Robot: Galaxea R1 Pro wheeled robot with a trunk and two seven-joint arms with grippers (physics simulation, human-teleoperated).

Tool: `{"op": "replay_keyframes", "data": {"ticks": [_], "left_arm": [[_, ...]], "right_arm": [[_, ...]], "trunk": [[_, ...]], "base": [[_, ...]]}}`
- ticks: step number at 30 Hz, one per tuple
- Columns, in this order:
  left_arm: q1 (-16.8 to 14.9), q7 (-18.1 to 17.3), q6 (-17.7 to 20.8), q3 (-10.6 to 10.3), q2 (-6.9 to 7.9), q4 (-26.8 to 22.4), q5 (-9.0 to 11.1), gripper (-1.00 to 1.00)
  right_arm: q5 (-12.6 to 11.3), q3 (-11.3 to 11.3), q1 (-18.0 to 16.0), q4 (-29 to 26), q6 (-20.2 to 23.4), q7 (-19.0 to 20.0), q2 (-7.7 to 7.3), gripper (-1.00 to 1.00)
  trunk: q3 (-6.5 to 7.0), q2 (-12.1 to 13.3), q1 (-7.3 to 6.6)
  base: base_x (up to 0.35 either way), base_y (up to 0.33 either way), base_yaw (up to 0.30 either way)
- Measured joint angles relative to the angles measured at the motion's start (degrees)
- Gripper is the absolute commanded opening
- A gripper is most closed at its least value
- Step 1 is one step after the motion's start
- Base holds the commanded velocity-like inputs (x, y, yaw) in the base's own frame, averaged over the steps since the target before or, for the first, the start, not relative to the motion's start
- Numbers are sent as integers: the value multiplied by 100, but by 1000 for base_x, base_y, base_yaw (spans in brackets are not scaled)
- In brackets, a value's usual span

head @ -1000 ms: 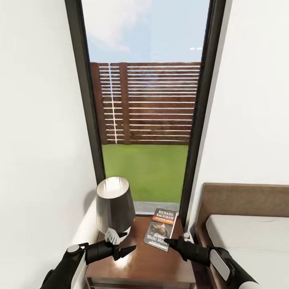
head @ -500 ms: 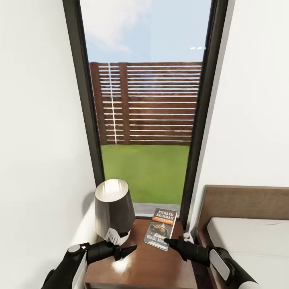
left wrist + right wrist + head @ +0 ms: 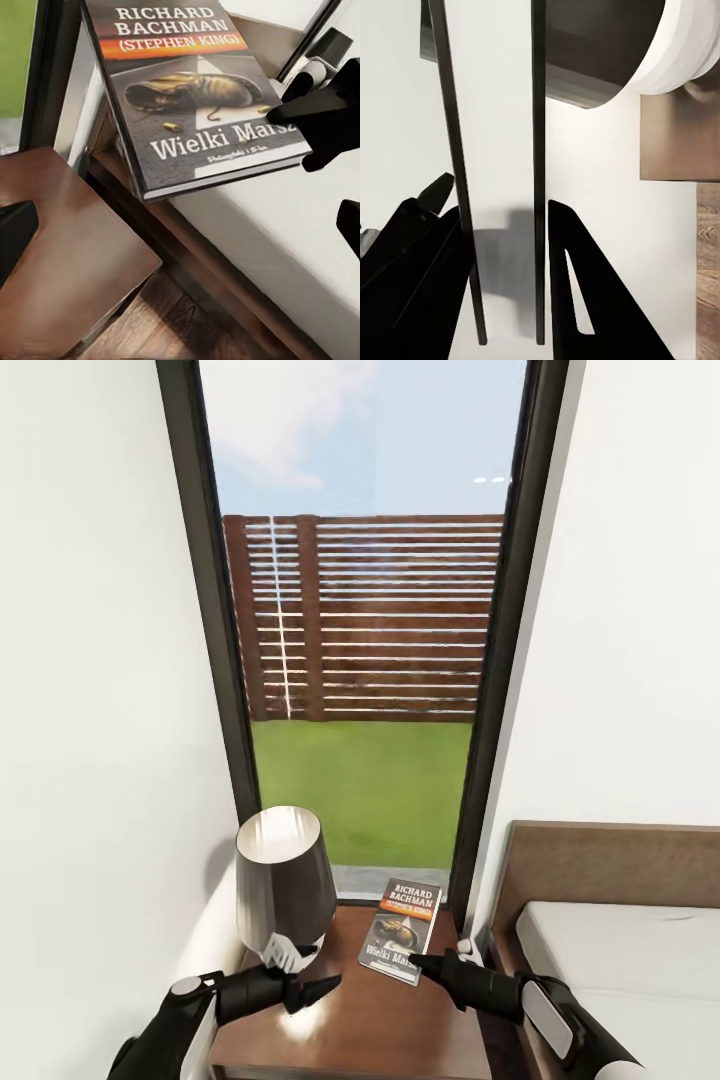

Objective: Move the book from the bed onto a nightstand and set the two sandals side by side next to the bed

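The book [image 3: 402,930], grey with "Richard Bachman" lettering and an orange band, hangs tilted just above the nightstand [image 3: 350,1030] near the window. My right gripper [image 3: 415,961] is shut on its near edge. In the left wrist view one right finger [image 3: 300,112] lies on the book's [image 3: 195,97] cover. My left gripper [image 3: 325,986] hovers open over the nightstand's front left, beside the lamp, apart from the book. The bed [image 3: 620,950] lies to the right. The sandals are out of view.
A lamp with a dark shade [image 3: 285,875] stands on the nightstand's back left. A tall black-framed window [image 3: 213,660] rises behind it, with white walls on both sides. A narrow strip of wood floor [image 3: 172,315] separates the nightstand [image 3: 67,255] from the bed platform.
The camera shifted slightly at first. My left gripper has sunk a little toward the nightstand's front. The book and my right gripper have stayed put.
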Motion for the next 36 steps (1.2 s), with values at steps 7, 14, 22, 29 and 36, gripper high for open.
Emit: {"op": "replay_keyframes", "data": {"ticks": [7, 14, 22, 29, 36], "left_arm": [[0, 726, 0, -2, -6, 23, 20, 100], [0, 802, 0, -2, -7, 25, 20, 100], [0, 806, 0, -2, -7, 23, 20, 100], [65, 781, 57, 54, 54, 89, 19, 100], [292, 781, 64, 50, 61, 90, 24, 100]], "right_arm": [[1, 0, 0, 0, -3, 0, 1, -100], [-28, -7, 0, 0, -14, 9, 0, -100], [-109, -10, 0, -2, -13, 25, 0, -100], [-344, 15, -52, 0, -11, 75, 19, -100], [-317, 25, -53, 5, -16, -14, 18, -100]], "trunk": [[-35, -79, 43], [-162, -360, 197], [-198, -442, 242], [-288, -641, 351], [-288, -642, 351]], "base": [[0, 0, 0], [0, 0, 0], [0, 0, 0], [0, 0, 0], [0, 0, 0]]}}
